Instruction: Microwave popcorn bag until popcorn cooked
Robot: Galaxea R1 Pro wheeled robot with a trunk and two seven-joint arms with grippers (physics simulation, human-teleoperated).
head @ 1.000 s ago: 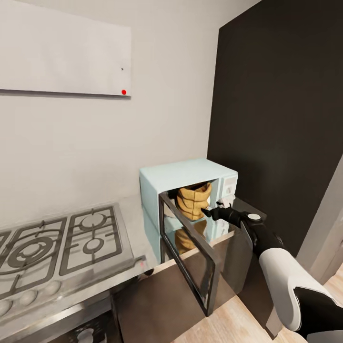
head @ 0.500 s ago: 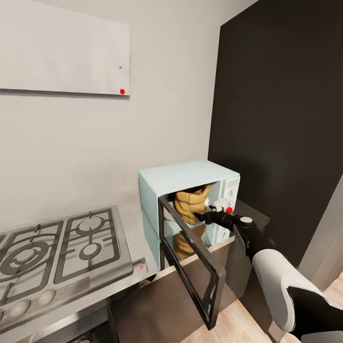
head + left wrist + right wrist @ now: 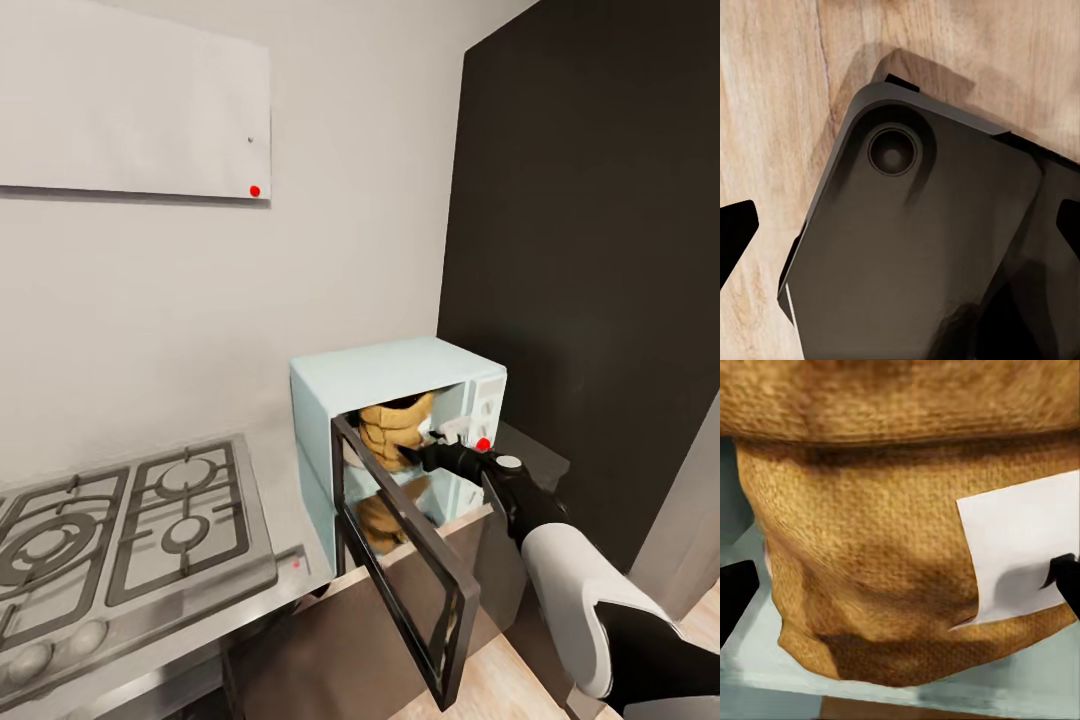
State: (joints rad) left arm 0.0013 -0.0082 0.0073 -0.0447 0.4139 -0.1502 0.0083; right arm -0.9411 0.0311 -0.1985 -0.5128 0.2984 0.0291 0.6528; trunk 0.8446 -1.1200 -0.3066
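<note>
Nearest the head camera, the right arm's white and black forearm reaches forward from the lower right, its black wrist ending in the right gripper (image 3: 418,455) at the open front of the microwave (image 3: 380,375). In the right wrist view its two dark fingertips (image 3: 735,594) sit far apart at opposite edges, spread wide on either side of the popcorn bag (image 3: 892,547) without visibly pinching it. The bag stands upright inside the cavity on the pale mint floor, its rolled rim uppermost and its white label (image 3: 1024,551) facing the gripper. The microwave's dark glass door (image 3: 400,560) hangs swung outward toward the robot, past the edge of the countertop (image 3: 285,470). To the left along that shiny slab lies the grey gas hob (image 3: 120,540) with black grates. Behind everything rise the pale wall and a white panel (image 3: 130,100) carrying a small red dot, with a dark tall panel (image 3: 590,250) to the right. The left wrist view looks down on wooden floor (image 3: 772,90) and a dark part of the robot's base (image 3: 915,255); the left gripper's fingertips (image 3: 733,232) show at opposite edges, held apart and empty.
</note>
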